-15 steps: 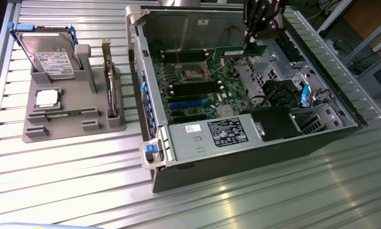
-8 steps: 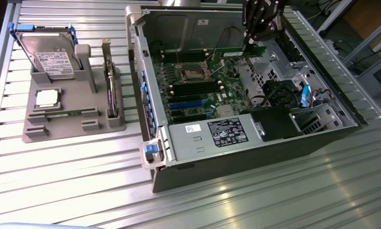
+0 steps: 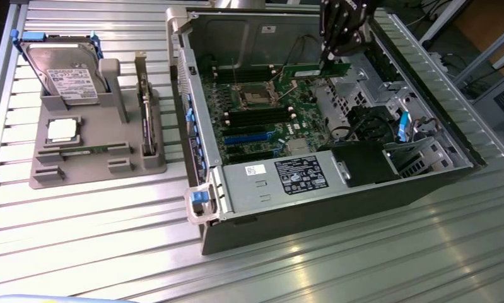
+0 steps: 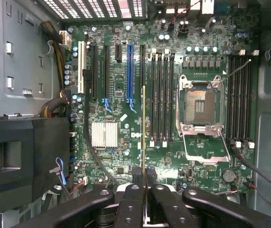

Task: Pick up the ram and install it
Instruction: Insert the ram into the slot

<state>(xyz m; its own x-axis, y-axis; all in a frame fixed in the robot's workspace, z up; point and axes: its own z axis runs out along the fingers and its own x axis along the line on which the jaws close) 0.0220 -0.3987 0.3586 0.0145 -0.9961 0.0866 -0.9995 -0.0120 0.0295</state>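
Gripper (image 3: 330, 58) nearly closed, pinching ram (image 3: 317, 71); stick edge-on over motherboard (image 4: 126, 118) inside open computer case (image 3: 319, 214). Exterior view: ram at 2 o'clock from CPU socket (image 3: 256, 96).

The motherboard (image 4: 126, 156) is looking dark green all over, with one bright blue slot (image 4: 130, 71) and a white slot (image 4: 81, 66) popping out among the black ones, and a silver heatsink (image 4: 104, 134) is gleaming in fine stripes. The ram (image 3: 306, 71) is showing green with a thin gold edge, next to the matte black gripper (image 3: 329, 61). The tray (image 3: 92, 167) is looking flat grey, the hard drive (image 3: 62, 69) is showing silver with a white label and blue rails, and the ribbed table (image 3: 108, 221) is shining pale silver.
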